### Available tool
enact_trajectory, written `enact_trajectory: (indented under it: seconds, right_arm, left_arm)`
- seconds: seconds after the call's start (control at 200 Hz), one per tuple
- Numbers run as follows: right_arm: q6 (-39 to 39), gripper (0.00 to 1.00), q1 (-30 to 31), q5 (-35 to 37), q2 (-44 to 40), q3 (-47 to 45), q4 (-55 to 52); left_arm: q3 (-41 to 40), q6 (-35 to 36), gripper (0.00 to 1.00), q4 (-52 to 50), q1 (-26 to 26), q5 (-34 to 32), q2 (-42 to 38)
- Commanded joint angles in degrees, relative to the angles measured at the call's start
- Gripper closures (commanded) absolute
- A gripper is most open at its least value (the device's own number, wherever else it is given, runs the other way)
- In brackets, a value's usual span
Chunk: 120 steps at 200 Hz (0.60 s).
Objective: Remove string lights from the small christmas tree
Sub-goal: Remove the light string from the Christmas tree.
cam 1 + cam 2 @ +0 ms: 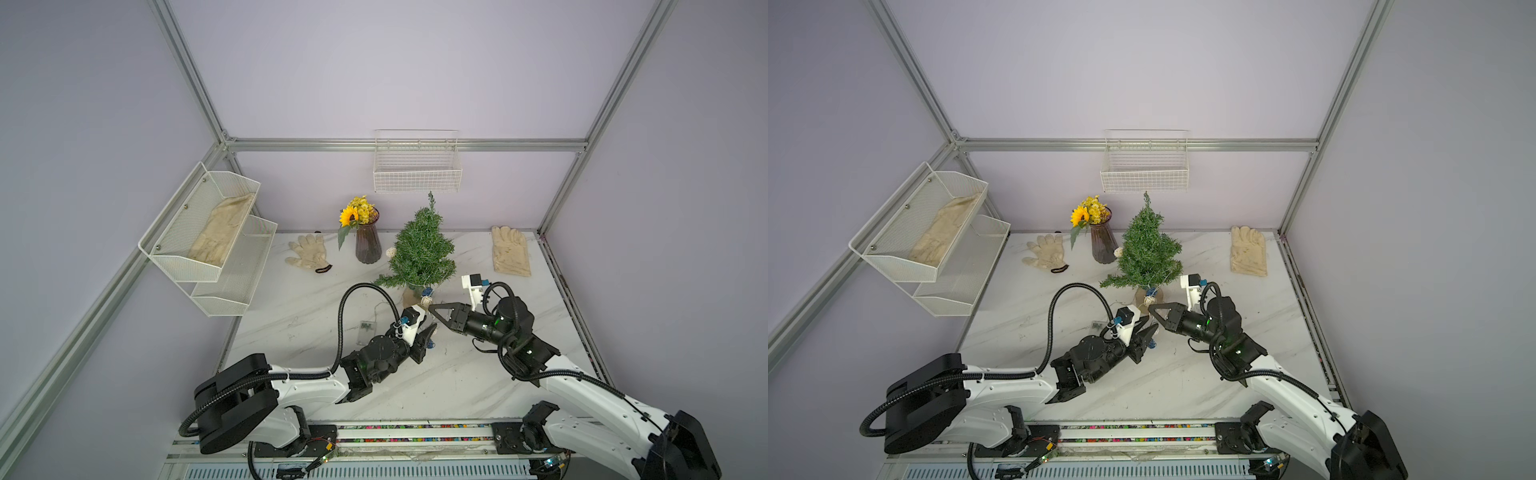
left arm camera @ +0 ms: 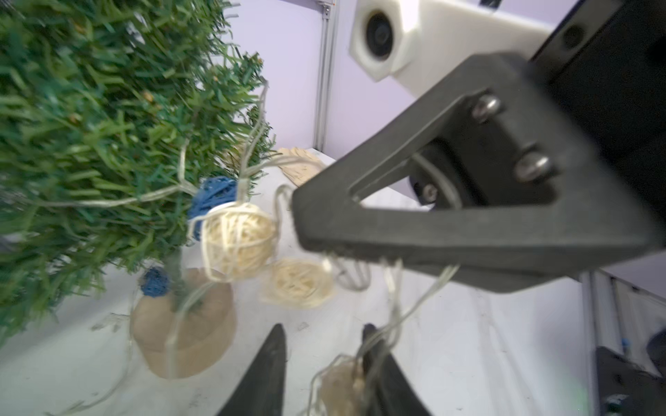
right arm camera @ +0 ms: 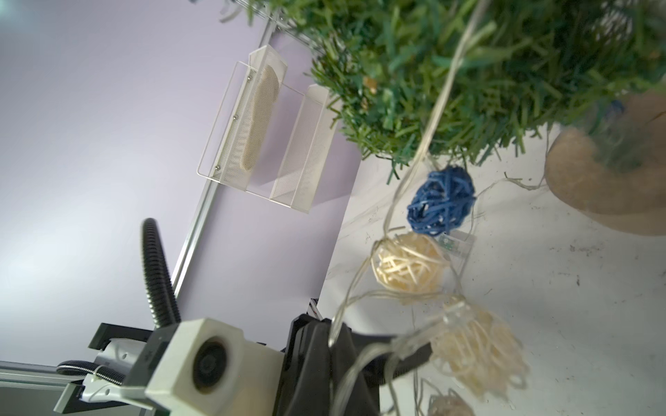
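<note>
Blurred string lights (image 2: 238,241), wire partly behind right fingers (image 2: 432,230).

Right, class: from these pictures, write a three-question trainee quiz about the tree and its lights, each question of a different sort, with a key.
1. True or false: the string lights are wholly off the small christmas tree.
2. Where is the clear battery box? A hanging in the tree; B lying on the table; C clamped in a gripper.
3. Which gripper is shut on the wire?

Key:
1. False: the wire runs through the branches.
2. B.
3. The right gripper; the left gripper stands open.
</note>
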Motion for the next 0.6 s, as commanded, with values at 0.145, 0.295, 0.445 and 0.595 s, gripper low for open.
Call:
enact_trajectory:
  seconds: [0.145,0.295,0.445,0.595]
  right_arm:
    - [-4.65,1.00,-3.26,5.79,-5.98,2.32,-9.74]
    - [-9.90,1.00,-4.92,9.82,-6.58,6.59,-17.84]
    - [-13.58,1.00,-6.00,12.62,-7.00,10.47,-20.82]
    - [-16.66,1.00,-6.76,15.21,-6.02,14.22,-23.64]
  left_arm:
    - [-2.45,-9.19,0.37,-4.79,-0.10,-14.64,-3.65]
    - [-0.87,-18.58,0.35,-16.33,0.71,-23.69,-4.41]
    - [-0.30,-25.35,0.34,-21.58,3.08,-24.21,-4.17]
    - [0.49,-31.48,0.34,-24.21,7.23,-18.71,-2.64]
